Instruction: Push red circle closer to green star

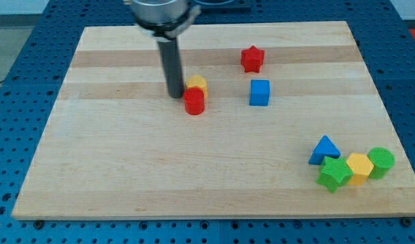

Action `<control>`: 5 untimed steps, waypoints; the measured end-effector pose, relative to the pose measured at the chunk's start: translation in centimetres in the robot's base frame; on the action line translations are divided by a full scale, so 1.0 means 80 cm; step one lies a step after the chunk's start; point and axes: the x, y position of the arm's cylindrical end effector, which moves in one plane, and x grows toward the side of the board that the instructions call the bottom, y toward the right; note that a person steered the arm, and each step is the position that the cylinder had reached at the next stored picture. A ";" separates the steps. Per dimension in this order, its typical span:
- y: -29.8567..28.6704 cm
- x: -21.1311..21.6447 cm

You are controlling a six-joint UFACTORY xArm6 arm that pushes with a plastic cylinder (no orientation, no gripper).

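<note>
Beside my tip [175, 95], one red circle [194, 102]; one green star [334, 174] well apart.

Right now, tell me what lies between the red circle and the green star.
Camera view: mostly bare wooden board between red circle block and green star block, with the blue triangle partly between them at the star's end.

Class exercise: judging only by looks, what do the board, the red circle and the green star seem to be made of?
Board: apparently wood, pale matte planks with visible grain and seams.
Red circle: probably plastic, uniform saturated colour, smooth, faint sheen.
Green star: likely the same plastic, solid even colour, moulded-looking edges.
</note>
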 end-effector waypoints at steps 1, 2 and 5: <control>0.041 0.039; 0.069 0.080; 0.024 0.101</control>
